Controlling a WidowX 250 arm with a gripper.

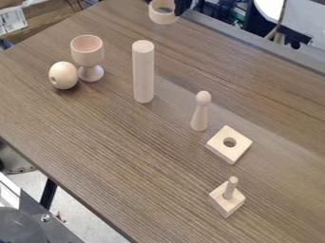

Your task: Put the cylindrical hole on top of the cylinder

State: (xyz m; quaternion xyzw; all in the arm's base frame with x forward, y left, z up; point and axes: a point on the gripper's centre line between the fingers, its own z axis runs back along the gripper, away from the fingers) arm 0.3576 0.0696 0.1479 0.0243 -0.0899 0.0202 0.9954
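Brown tabletop point(95, 142), wooden ring point(163, 17), beside pincer point(182, 6)

Below and left of the gripper point(183, 6) in the view, a wooden goblet point(87, 51) stands on the table point(120, 156) beside a holed wooden egg point(64, 76). Farther below the gripper come a peg doll point(200, 116), a holed square block point(219, 146) and a pegged block point(223, 205).

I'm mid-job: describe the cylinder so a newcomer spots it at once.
On the brown wood-grain table, look between the goblet at the left and the small round-headed peg figure. The cylinder stands upright there, a tall, pale wooden rod. Unlike the goblet's stem and bowl or the figure's tapering body, its sides run straight up to a flat top.
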